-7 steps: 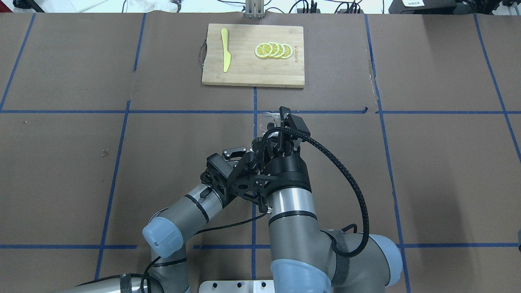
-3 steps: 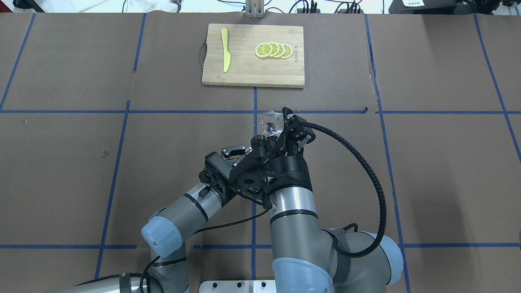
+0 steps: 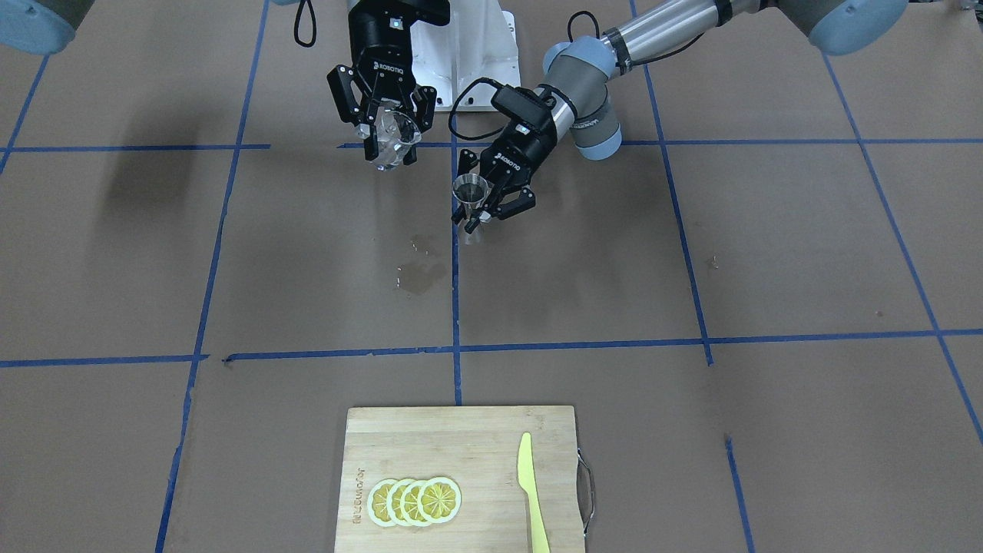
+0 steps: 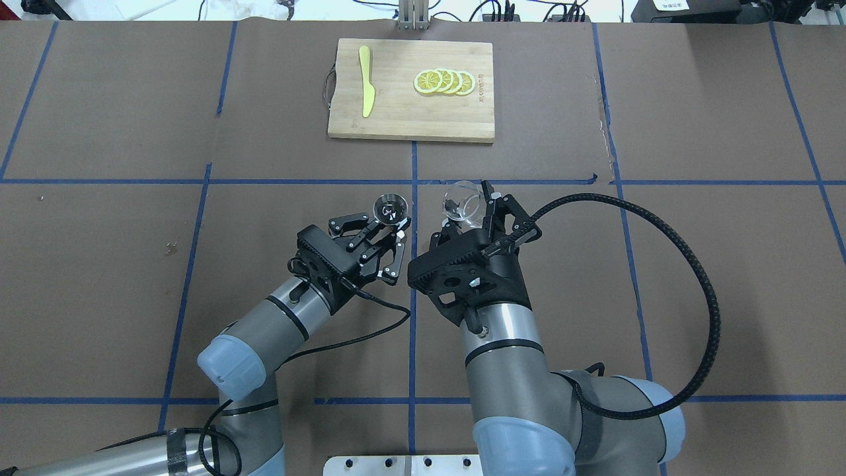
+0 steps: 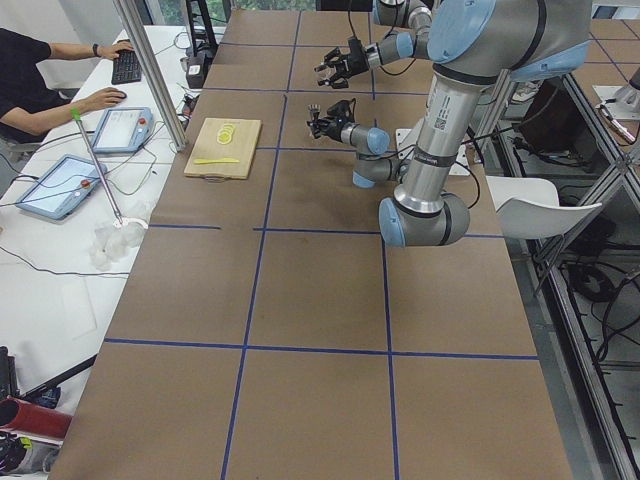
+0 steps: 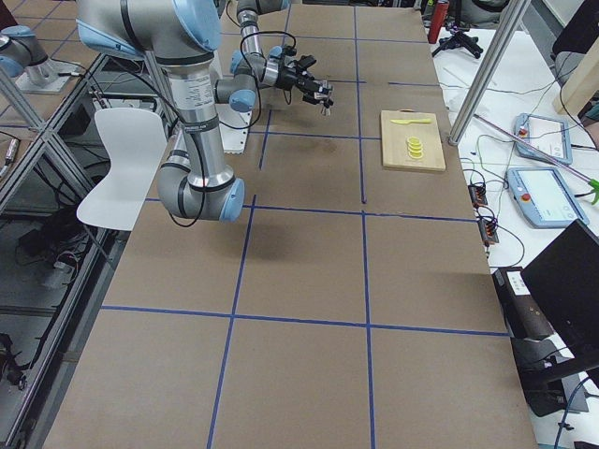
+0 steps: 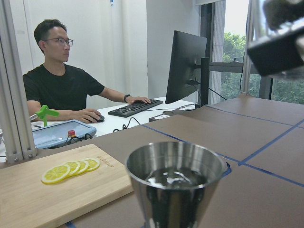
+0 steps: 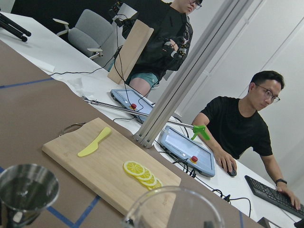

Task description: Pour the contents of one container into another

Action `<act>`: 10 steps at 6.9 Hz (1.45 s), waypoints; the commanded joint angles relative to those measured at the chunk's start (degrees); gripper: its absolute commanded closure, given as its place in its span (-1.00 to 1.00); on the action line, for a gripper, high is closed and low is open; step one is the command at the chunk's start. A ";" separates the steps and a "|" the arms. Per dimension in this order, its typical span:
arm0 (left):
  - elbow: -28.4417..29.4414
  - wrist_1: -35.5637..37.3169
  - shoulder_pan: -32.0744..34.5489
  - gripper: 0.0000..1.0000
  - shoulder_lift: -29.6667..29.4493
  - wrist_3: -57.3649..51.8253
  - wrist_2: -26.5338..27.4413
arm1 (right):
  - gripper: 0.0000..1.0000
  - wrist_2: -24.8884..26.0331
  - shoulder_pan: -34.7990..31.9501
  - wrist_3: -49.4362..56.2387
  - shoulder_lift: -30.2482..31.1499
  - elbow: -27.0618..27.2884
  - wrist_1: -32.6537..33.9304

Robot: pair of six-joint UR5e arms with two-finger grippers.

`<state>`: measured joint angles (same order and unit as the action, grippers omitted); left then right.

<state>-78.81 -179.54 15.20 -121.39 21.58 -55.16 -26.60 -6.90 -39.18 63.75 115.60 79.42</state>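
Directions are read as on a clock laid over the overhead view, with 12 o'clock at the table's far edge.

The left arm came in from 7 o'clock, its forearm slanting up toward 1 o'clock. The left gripper (image 4: 385,225) was clamped on the waist of the jigger (image 4: 390,209), one finger on each side. The jigger stood upright just to the 9 o'clock side of the table's (image 4: 694,277) centre tape line. The left wrist view showed dark liquid in its upper cone.

The right arm rose from 6 o'clock, its last link reaching toward 12 o'clock, and a black cable (image 4: 687,238) looped out from it to 3 o'clock. The right gripper (image 4: 470,215) was closed around the glass cup (image 4: 461,200), which it held off the table. The cup's open mouth showed from above. I could not tell whether anything was in it.

The cup hung just beside the jigger, at its 3 o'clock, and the two did not touch. The grippers sat near each other on opposite sides of the centre line.

In the front view a wet patch (image 3: 421,273) marked the brown paper near the grippers.

At 12 o'clock lay a wooden cutting board (image 4: 410,112). A yellow knife (image 4: 365,80) lay at its 9 o'clock end. A row of overlapping lemon slices (image 4: 444,81) lay toward its 3 o'clock end.
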 commanded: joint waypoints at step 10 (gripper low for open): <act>-8.03 -5.11 11.07 1.00 30.12 11.52 6.03 | 1.00 -7.41 -6.10 -25.68 28.71 -2.99 -35.03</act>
<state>-86.42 -184.22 25.40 -95.72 29.64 -49.36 -33.31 -12.04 -63.15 92.15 113.84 44.84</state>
